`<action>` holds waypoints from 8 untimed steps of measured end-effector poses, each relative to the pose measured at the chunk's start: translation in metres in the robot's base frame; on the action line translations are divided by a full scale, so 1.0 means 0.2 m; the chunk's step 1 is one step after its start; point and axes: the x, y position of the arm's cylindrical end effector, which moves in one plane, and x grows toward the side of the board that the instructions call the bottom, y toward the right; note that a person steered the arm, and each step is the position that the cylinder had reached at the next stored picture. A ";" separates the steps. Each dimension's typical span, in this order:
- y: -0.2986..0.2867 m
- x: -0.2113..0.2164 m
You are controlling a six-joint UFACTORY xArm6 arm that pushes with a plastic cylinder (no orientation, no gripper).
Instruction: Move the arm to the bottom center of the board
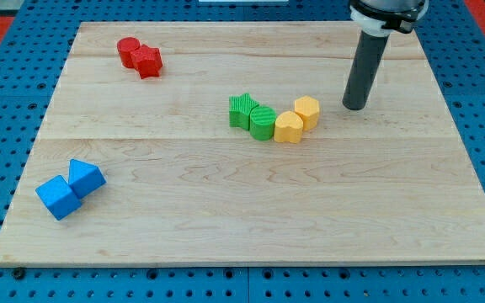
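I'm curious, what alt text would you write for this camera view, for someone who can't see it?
My tip rests on a wooden board, at the view's upper right, just right of a touching row of two green blocks and two yellow blocks. Two red blocks sit upper left, two blue blocks lower left.

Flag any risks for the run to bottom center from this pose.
1. My tip sits just to the view's right of the yellow blocks; a diagonal cut down-left could clip them and shunt the touching green blocks.
2. Overshooting could run the tip past the board's bottom edge.
The blue blocks and red blocks look safely off-path.
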 end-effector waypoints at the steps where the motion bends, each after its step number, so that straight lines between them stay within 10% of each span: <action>1: -0.11 0.05; 6: -0.42 -0.09; 8: -0.04 -0.10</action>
